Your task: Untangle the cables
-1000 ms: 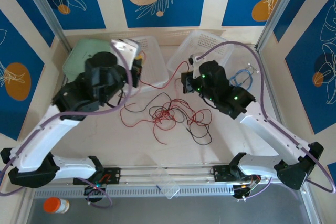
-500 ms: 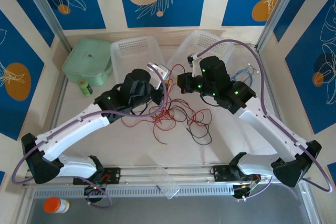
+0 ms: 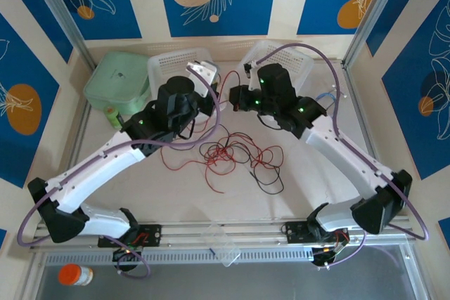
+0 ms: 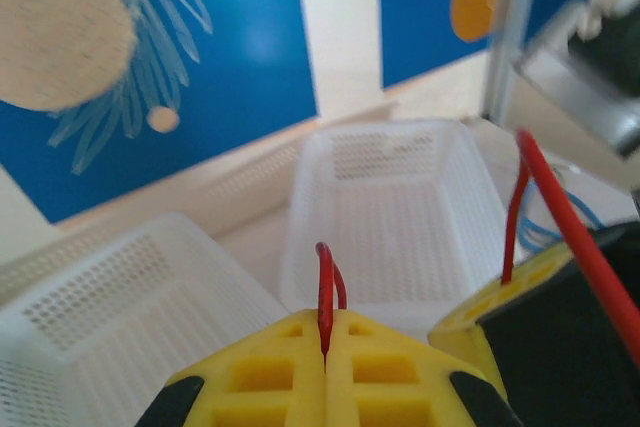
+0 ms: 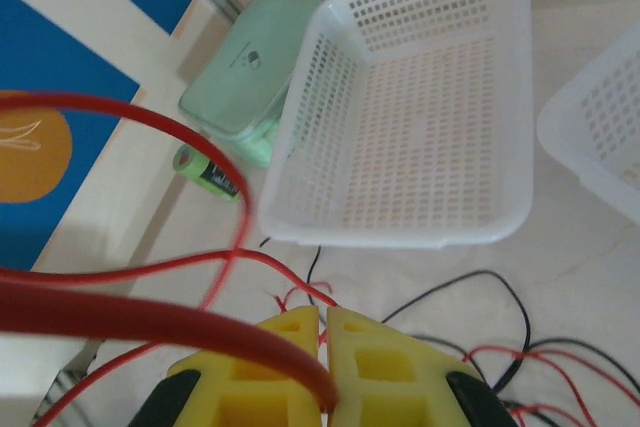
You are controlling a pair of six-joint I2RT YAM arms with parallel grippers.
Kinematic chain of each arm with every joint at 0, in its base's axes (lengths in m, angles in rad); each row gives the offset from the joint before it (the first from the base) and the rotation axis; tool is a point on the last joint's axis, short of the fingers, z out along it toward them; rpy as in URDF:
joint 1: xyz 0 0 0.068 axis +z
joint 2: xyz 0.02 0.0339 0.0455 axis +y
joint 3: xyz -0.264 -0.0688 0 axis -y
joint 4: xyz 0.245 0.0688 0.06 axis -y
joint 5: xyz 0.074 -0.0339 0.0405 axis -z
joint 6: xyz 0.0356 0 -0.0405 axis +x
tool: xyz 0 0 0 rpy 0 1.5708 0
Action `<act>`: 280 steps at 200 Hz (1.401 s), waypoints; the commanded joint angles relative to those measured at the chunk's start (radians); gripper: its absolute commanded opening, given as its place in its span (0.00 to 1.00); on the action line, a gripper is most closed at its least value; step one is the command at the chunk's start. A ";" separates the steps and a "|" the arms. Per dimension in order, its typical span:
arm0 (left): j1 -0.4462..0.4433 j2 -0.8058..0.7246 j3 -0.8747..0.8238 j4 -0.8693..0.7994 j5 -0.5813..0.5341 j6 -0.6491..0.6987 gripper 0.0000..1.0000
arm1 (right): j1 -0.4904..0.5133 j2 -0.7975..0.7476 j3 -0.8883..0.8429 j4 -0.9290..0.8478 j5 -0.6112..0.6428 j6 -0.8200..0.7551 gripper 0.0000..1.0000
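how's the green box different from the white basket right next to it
The green box has solid walls, while the white basket is perforated all over. The green box is closed with a lid; the white basket is open on top and looks empty. The green box is pale mint, the white basket plain white. Both are rounded rectangular containers sitting side by side.

The left arm (image 3: 105, 159) stretched from the near left corner toward the far middle, and the right arm (image 3: 344, 152) mirrored it from the near right, so the two wrists stood close together, almost facing. The left gripper (image 4: 325, 335) had its yellow fingers pressed together on a red cable (image 4: 324, 287); the right gripper (image 5: 324, 332) was likewise clamped on red cable
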 commanded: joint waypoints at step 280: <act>0.491 0.616 0.367 -0.239 0.006 -0.202 0.64 | -0.009 1.044 1.079 -0.399 -0.092 -0.047 0.51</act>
